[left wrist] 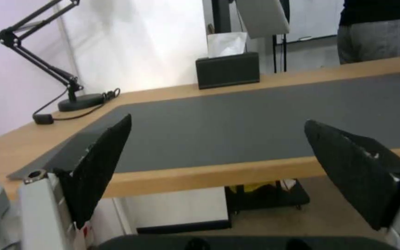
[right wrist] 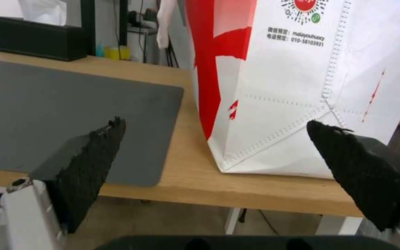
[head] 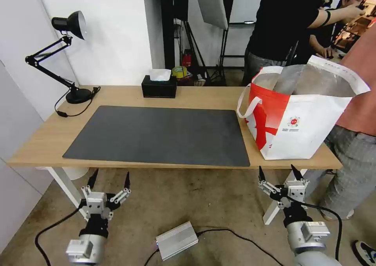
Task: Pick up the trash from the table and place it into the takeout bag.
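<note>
Looking over the table, I see no bowl or cup on the dark mat; any trash may be inside the takeout bag at the right end, near the front edge, though I cannot see into it. My worry is the right gripper: lowered or moved forward carelessly, it could catch the table's front edge or nudge the bag. It is held in front of that edge, above table height, jaws spread wide, holding nothing. The left gripper sits likewise in front of the front edge, wide and empty.
</note>
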Robot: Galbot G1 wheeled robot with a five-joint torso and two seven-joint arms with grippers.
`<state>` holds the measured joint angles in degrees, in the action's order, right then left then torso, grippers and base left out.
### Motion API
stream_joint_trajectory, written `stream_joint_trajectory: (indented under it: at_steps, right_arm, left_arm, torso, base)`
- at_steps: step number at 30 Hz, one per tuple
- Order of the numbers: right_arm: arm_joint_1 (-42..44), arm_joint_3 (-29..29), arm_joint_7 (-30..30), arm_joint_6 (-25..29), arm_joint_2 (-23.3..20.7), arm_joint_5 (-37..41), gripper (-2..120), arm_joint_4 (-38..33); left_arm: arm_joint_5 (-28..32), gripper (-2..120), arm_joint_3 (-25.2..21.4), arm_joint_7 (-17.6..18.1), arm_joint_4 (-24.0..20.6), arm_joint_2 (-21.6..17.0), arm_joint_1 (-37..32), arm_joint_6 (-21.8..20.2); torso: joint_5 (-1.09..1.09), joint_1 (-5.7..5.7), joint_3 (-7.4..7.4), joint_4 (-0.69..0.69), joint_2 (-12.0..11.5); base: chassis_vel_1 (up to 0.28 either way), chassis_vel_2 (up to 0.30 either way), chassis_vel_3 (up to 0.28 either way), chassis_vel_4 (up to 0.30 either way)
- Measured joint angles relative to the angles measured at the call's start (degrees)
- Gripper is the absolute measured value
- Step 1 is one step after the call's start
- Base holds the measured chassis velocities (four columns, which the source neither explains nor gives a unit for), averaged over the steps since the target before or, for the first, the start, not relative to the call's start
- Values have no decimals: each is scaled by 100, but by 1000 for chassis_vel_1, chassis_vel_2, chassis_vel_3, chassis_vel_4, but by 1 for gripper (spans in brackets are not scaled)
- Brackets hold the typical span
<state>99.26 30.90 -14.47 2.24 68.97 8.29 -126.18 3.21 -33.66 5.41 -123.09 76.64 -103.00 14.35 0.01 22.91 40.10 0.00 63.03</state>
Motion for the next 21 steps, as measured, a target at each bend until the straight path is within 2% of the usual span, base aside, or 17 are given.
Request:
stream_joint_trajectory:
  at_steps: [9,21]
  right_arm:
    - [-15,-32,34,100,78,-4,100,74]
    - [20,-100,51,98,99,-51,100,90]
  left_arm:
    - [-68,100,108,154,179,41,-239,349]
    - [-140,100,-78,153,153,9,-115,410]
  torso:
    - [-1,0,0,1,0]
    - [-1,1,0,0,0]
  base:
    - [0,0,0,0]
    - [0,0,0,0]
